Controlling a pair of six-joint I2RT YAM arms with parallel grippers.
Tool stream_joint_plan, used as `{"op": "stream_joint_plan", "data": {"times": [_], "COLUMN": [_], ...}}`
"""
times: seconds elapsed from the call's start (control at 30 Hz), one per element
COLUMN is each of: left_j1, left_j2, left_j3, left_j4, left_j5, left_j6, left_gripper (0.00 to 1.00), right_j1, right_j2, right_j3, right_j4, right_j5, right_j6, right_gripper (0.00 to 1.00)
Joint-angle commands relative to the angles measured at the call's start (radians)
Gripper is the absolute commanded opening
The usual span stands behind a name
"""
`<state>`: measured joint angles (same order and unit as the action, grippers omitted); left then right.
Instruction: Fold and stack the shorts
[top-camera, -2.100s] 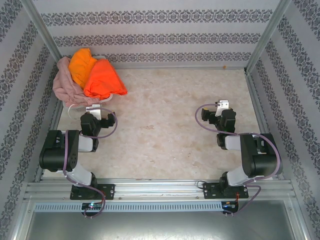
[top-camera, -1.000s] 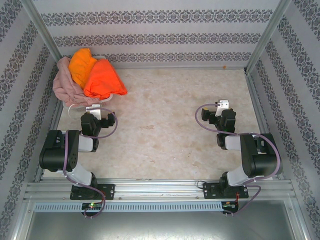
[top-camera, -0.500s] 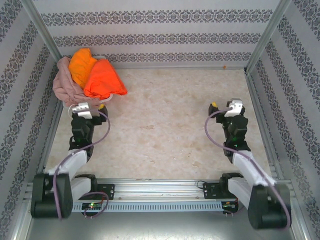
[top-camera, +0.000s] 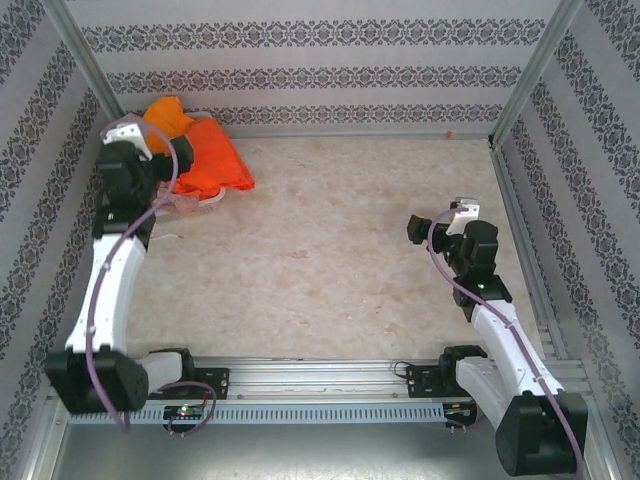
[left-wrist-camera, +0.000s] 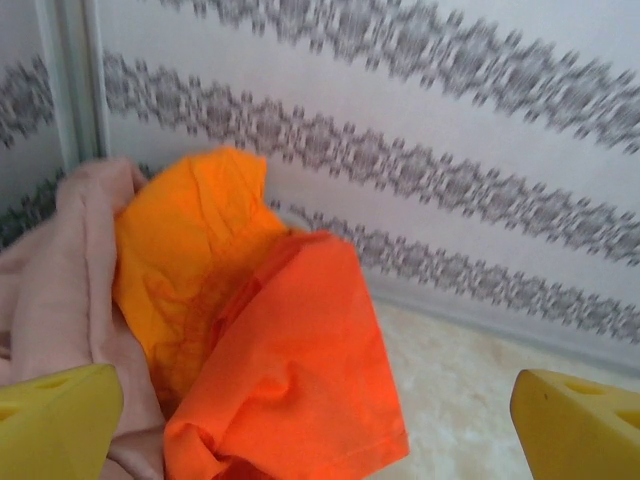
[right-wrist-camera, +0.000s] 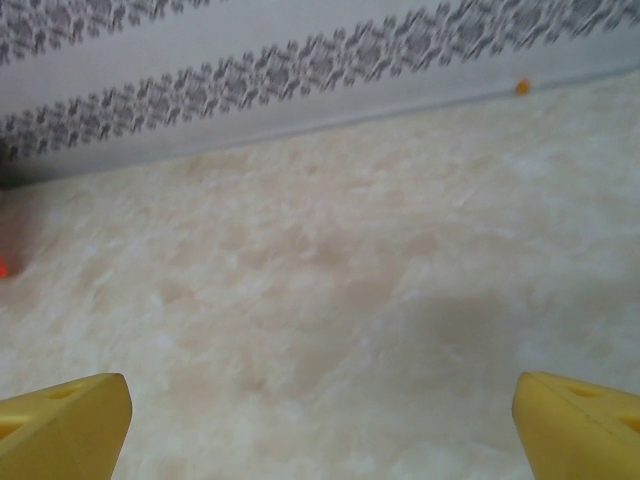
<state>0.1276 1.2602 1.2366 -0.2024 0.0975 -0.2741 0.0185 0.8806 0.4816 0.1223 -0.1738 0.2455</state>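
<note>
Now that the left gripper has been brought to the shorts, jaws spread with these just ahead, a first pick is judged near; right gripper spread, empty.

No writing to read

We find no text, label, brand, number or sign that we can read in any view. The dark bands running across the walls in the upper part of the frame are a repeating ornament, not lettering.
</note>
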Motion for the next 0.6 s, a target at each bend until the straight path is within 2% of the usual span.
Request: {"op": "stream_joint_plan", "data": {"times": [0.0, 0.27, 0.37, 0.43, 0.5, 0.57], "left_j1": [0.012, 0.019, 0.025, 0.03, 0.03, 0.03], "left_j2": [0.169, 0.583, 0.699, 0.762, 0.816, 0.853], "left_j3": [0.153, 0.561, 0.661, 0.718, 0.766, 0.804], "left_j4": [-0.258, -0.517, -0.581, -0.613, -0.64, -0.666], "left_j5": [0.083, 0.012, 0.027, 0.056, 0.084, 0.1], "left_j6": [0.024, 0.118, 0.141, 0.143, 0.139, 0.139], "left_gripper": [1.0, 0.99, 0.96, 0.89, 0.78, 0.59], "right_j1": [0.017, 0.046, 0.049, 0.048, 0.049, 0.05], "right_j2": [0.027, 0.05, 0.042, 0.037, 0.029, 0.018], "right_j3": [0.063, 0.102, 0.097, 0.093, 0.086, 0.08], "right_j4": [-0.066, -0.119, -0.129, -0.135, -0.137, -0.143], "right_j5": [-0.084, -0.123, -0.121, -0.123, -0.124, -0.123], "right_j6": [0.038, 0.046, 0.042, 0.042, 0.046, 0.048], "right_gripper": [0.98, 0.98, 0.98, 0.98, 0.98, 0.98]}}
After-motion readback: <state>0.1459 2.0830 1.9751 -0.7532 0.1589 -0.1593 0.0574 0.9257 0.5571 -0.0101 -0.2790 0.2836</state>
